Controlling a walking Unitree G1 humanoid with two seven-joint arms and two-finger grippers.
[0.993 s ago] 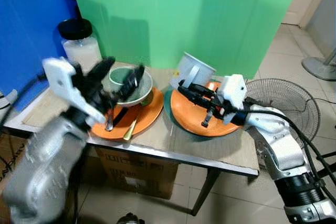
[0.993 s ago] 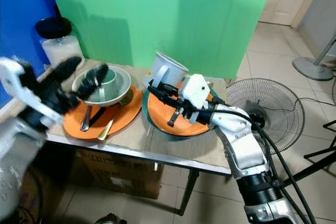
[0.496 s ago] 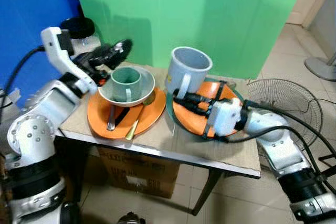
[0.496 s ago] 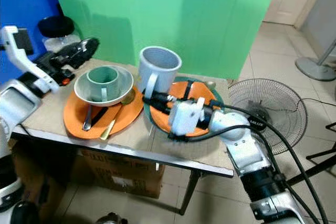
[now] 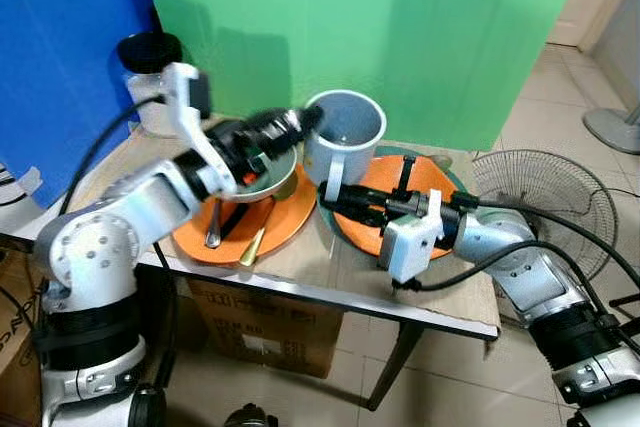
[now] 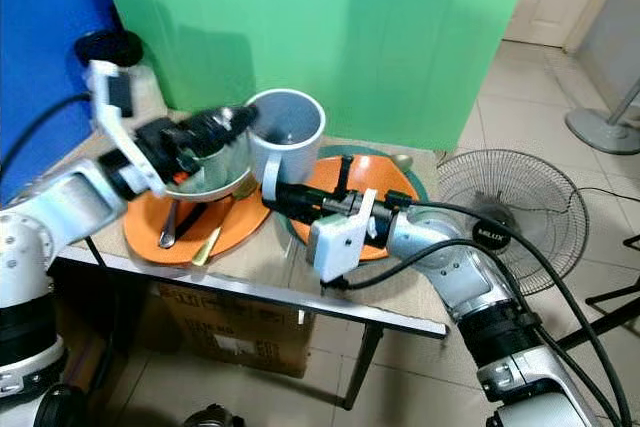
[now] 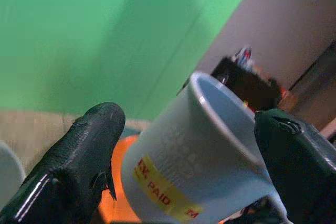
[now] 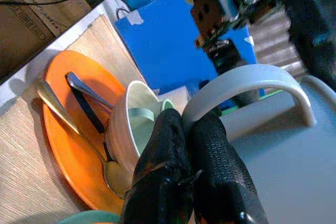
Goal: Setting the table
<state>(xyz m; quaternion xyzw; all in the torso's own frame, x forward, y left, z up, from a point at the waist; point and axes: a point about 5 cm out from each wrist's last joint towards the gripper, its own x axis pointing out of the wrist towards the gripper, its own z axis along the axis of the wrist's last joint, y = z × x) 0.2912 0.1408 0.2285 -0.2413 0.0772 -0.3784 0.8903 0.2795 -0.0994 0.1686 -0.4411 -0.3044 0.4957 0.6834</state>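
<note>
I see the grey mug point(image 5: 344, 134) held upright in the air above the worktop point(image 5: 300, 267), its handle facing me. My right gripper point(image 5: 333, 197) reaches in from the right with its fingers point(image 8: 178, 171) pressed together just under the arch of the handle; from the right wrist view they sit side by side below the handle's loop, touching each other, and hold the mug up by its handle. My left gripper point(image 7: 189, 145) comes across from the left, above the white bowl point(image 5: 262, 175), with its fingers point(image 7: 79, 161) spread apart on either side of the mug's body, near its rim; a yellow label with red lettering runs along the mug's side in the left wrist view.

The bowl sits on the left orange plate point(image 5: 240, 232), with a silver spoon point(image 5: 211, 230) and a gold spoon point(image 5: 255, 242) lying on that plate. The right orange plate point(image 5: 395, 192) rests on a green one beneath my right arm. A jar with a black lid point(image 5: 148, 72) stands at the back left, and a fan point(image 5: 545, 192) stands on the floor to the right.
</note>
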